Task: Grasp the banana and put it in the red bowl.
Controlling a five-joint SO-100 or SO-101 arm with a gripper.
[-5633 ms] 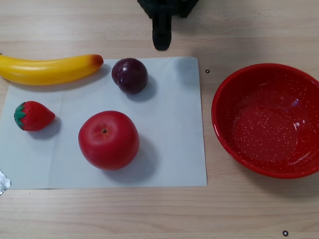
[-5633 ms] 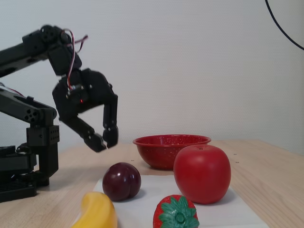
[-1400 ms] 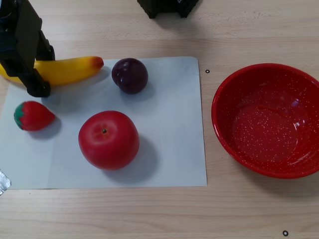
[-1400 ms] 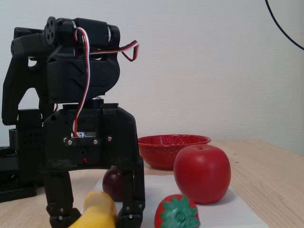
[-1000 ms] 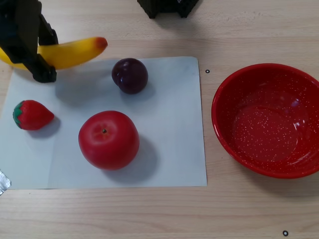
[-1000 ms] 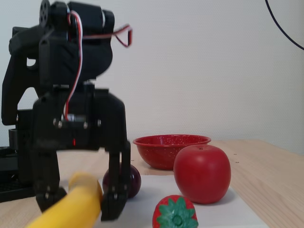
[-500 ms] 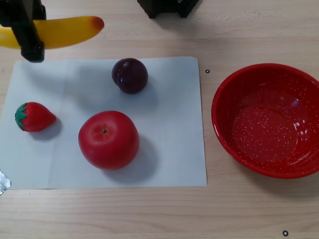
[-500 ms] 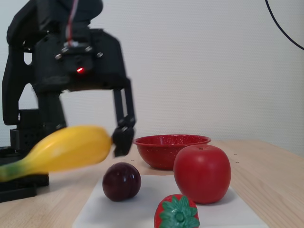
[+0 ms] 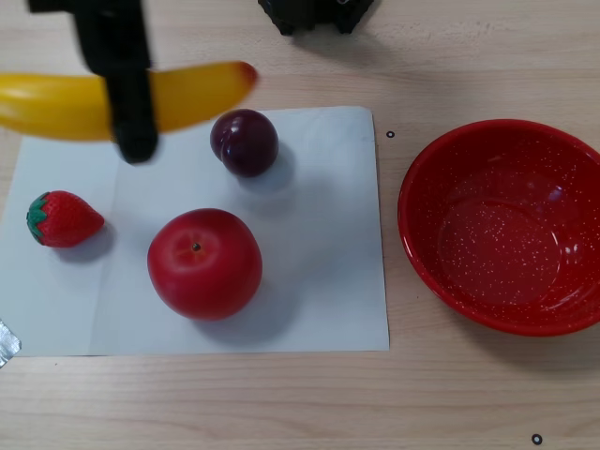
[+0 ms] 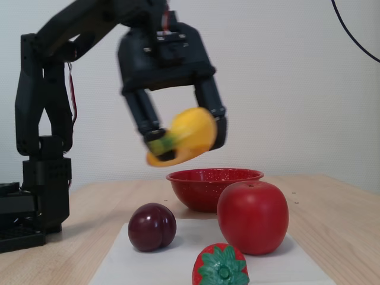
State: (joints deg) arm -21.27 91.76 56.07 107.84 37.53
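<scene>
Gripper (image 10: 184, 139) fingers are clamped on the banana (image 9: 56, 105), which hangs in the air well above the table (image 9: 281, 412); in the fixed view the banana (image 10: 187, 135) appears end-on and blurred between the two black fingers, higher than the rim of the red bowl (image 10: 214, 185). In the other view the banana lies roughly level across the upper left, its orange-red tip toward 3 o'clock, with one black finger (image 9: 127, 84) crossing over its middle. The red bowl (image 9: 441, 169) stands on the bare table at the 3 o'clock side, apart from the white paper sheet (image 9: 328, 234). On the sheet rest a dark plum (image 9: 245, 142) just below the banana's tip, a red apple (image 9: 204, 263) toward 6 o'clock of the plum, and a strawberry (image 9: 62, 218) at the sheet's 9 o'clock edge. Arm base (image 10: 35, 196) stands at the left in the fixed view.
</scene>
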